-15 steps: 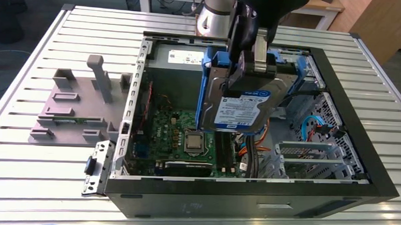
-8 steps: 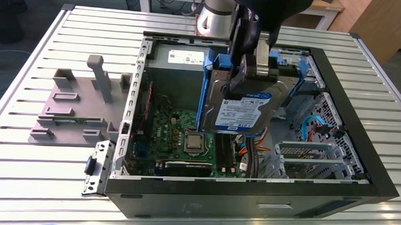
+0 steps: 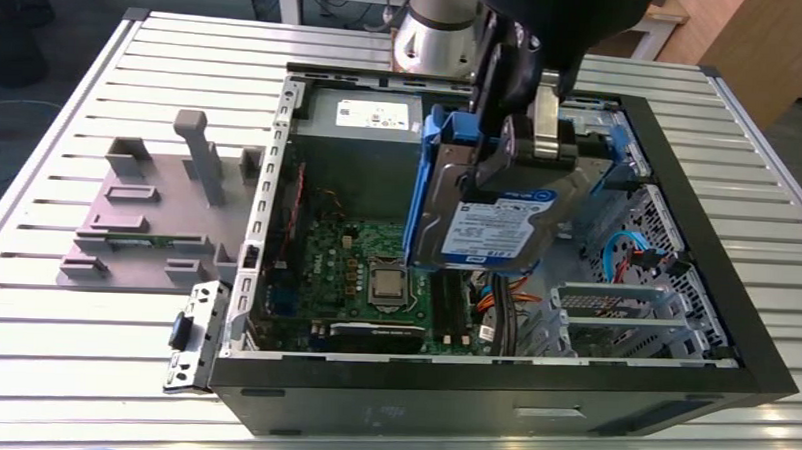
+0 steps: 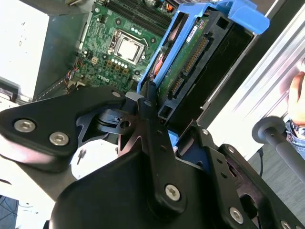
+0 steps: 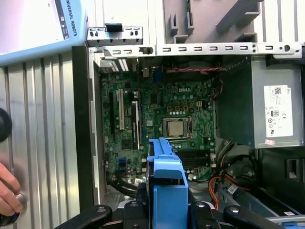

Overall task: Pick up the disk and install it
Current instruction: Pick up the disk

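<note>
Slatted metal table [image 3: 91,314] carries the open computer case [image 3: 719,296]; above its motherboard [image 3: 373,254] my gripper [image 3: 518,139] grips the disk [image 3: 488,223], seemingly tilted, clear of everything.

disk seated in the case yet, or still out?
Out. The disk hangs tilted above the open case, clamped in the end effector; the exterior view shows the motherboard below it.
</note>
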Action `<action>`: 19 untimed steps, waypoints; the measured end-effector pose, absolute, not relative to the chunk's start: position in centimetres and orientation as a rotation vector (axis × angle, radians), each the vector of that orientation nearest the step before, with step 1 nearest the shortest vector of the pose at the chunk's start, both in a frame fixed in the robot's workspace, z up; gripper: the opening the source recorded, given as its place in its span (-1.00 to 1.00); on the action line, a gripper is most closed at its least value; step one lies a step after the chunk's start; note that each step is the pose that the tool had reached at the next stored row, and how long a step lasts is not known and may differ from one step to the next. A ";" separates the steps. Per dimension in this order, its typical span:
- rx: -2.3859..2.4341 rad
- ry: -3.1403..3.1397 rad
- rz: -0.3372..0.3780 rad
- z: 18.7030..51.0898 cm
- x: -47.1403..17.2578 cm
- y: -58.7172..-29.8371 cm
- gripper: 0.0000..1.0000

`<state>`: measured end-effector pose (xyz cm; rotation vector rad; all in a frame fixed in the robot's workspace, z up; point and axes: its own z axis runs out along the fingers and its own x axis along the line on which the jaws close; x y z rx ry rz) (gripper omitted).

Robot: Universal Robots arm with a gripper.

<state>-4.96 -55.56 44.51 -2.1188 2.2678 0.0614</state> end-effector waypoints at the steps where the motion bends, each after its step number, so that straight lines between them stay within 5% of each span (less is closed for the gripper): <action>1: -2.119 2.268 0.061 44.5 -4.8 -55.6 -0.27; 19: -2.120 2.269 0.063 44.2 -1.3 -55.6 -0.27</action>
